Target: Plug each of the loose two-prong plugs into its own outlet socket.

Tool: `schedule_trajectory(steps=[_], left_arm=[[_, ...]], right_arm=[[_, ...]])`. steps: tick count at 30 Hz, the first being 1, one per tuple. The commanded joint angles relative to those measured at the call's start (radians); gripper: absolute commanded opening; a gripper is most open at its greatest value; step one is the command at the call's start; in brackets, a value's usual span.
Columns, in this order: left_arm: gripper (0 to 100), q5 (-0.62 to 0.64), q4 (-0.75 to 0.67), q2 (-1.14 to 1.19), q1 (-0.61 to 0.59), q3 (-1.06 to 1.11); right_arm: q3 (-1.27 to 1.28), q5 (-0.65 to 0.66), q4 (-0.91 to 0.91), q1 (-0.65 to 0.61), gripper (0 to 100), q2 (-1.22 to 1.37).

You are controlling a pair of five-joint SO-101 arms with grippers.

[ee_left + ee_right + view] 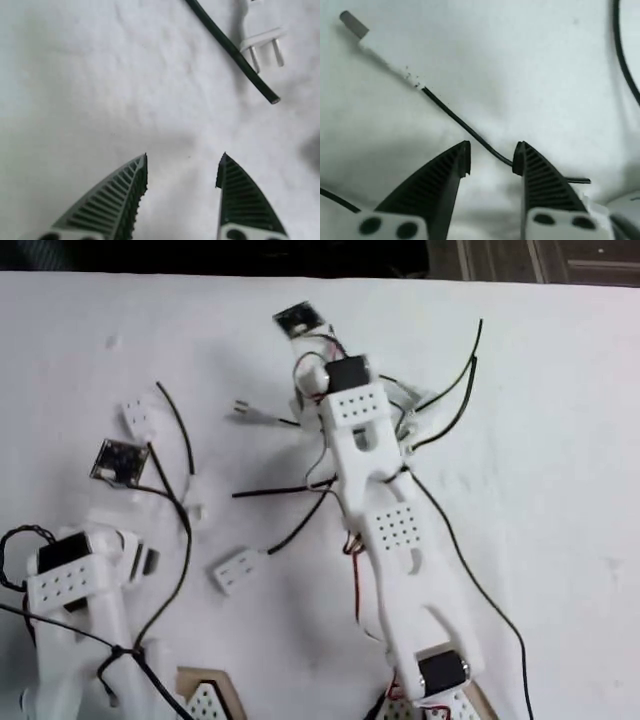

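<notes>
Left end effector (184, 156): jaws apart, empty, over white tabletop (75, 75). Loose two-prong plug (262, 42) lies near it, touching a dark cable (230, 50). Right end effector (493, 145): jaws spread, thin black cable (455, 117) passing between them, leading to second plug (354, 24), unplugged.

Plug (245, 412): white, flat on table, mid-table toward far edge. Two prongs bare, pointing at left edge. Black cord leads off toward right edge.

Second plug (193, 498): small, white, left half of table, between the two sockets. Unplugged. Left wrist view: prongs (254, 60) metal, bare, side by side; black cord end just beside them.

Socket (236, 569): white block, holes on upper face, lying askew, left of centre toward near edge. Black cord from its right end.

Second socket (138, 418): white block near left edge, far half. Thin black cord arcs from it.
</notes>
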Motion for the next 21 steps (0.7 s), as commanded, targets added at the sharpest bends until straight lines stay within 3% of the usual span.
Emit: schedule_trajectory(steps=[1,9,21], left_arm=[[23,0.009,-0.023,-0.031,-0.008,0.0],[23,0.009,-0.023,-0.031,-0.008,0.0],[23,0.011,-0.023,-0.031,-0.008,0.0]], right_arm=[[-0.011,0.014,0.008,-0.027,15.2,-0.073],[0.123,0.014,0.001,-0.07,15.5,-0.073],[0.133,0.014,-0.074,-0.021,15.6,-0.082]])
